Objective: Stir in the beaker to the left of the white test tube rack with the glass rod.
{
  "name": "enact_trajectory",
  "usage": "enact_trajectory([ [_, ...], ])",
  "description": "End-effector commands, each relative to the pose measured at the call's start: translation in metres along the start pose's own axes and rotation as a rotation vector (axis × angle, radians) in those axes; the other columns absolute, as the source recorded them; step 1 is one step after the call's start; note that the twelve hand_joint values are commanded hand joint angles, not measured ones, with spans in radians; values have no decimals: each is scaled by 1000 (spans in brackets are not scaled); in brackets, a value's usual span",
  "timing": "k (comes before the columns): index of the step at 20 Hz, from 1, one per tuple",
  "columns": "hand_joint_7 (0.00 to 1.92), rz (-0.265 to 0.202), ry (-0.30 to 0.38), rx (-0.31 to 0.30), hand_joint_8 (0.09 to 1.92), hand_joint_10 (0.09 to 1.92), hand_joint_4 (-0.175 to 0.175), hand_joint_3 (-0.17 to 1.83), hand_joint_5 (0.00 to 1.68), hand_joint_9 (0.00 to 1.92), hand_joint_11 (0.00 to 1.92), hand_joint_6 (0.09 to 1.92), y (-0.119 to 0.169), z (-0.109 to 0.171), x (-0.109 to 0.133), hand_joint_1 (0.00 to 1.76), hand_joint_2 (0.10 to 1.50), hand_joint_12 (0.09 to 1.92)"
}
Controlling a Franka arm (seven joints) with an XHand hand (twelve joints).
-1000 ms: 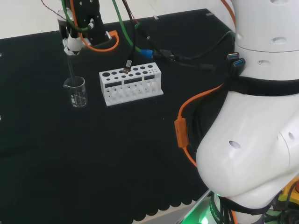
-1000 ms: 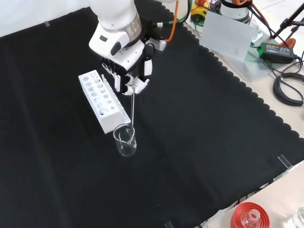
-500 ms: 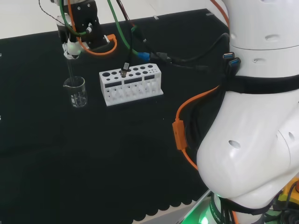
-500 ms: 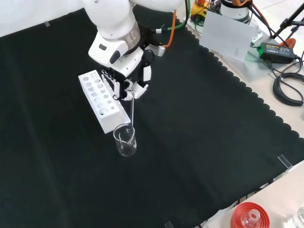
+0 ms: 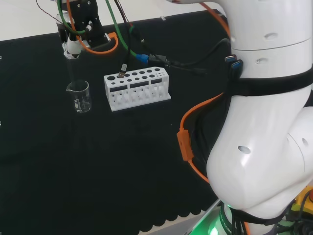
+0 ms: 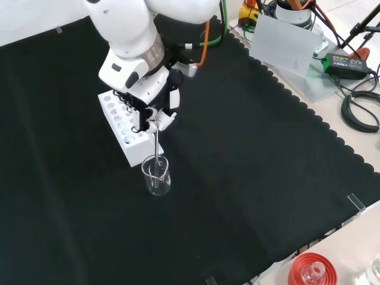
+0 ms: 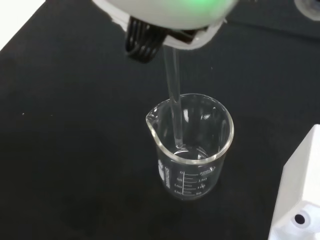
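**Clerk:** Moved since a second ago, front view: robot hand (image 6: pixel 155 114) shifted left and toward the beaker (image 6: pixel 156 175); glass rod (image 6: pixel 157 144) changed from slanted to nearly upright, its tip now well down inside.

**Checker:** Nearest item first?

**Clerk:** Beaker, clear, on the black tabletop (image 6: pixel 255 178), close beside the end of the white test tube rack (image 6: pixel 126 127). Rod stands in it, lower end near the bottom by the wrist view.

**Checker:** Robot hand?

**Clerk:** Directly above the beaker, fingers curled round the rod's top.

**Checker:** Step?

**Clerk:** Stirring, by my judgement. Next: circle the rod tip within the wall, without tipping the beaker.
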State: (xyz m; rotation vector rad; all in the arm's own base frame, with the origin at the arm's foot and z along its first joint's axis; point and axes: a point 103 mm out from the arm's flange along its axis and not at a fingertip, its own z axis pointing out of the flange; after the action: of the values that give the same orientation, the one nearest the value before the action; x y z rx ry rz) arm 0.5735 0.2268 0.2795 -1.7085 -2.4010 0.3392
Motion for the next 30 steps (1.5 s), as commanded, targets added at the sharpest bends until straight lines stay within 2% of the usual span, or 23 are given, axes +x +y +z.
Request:
enact_trajectory([
  [1, 1617, -8, 9, 17, 546, 87, -175, 839, 1140, 1920, 1694, 974, 8, 2, -14, 1192, 631, 450],
  [10, 1617, 39, 31, 1, 544, 87, -175, 838, 1139, 1920, 1694, 975, -4, -3, -53, 1191, 632, 450],
  [16, 1617, 56, 39, 8, 543, 87, -175, 837, 1139, 1920, 1694, 975, -16, -1, -58, 1191, 632, 450],
  [19, 1617, 51, 34, 1, 542, 87, -175, 837, 1139, 1920, 1693, 975, -21, 0, -53, 1191, 633, 450],
  [23, 1617, 40, 18, 8, 542, 87, -175, 836, 1139, 1920, 1693, 975, -32, 0, -32, 1191, 633, 450],
  [30, 1618, 19, -3, 10, 541, 87, -175, 835, 1139, 1920, 1693, 975, -34, 3, -3, 1191, 633, 450],
])
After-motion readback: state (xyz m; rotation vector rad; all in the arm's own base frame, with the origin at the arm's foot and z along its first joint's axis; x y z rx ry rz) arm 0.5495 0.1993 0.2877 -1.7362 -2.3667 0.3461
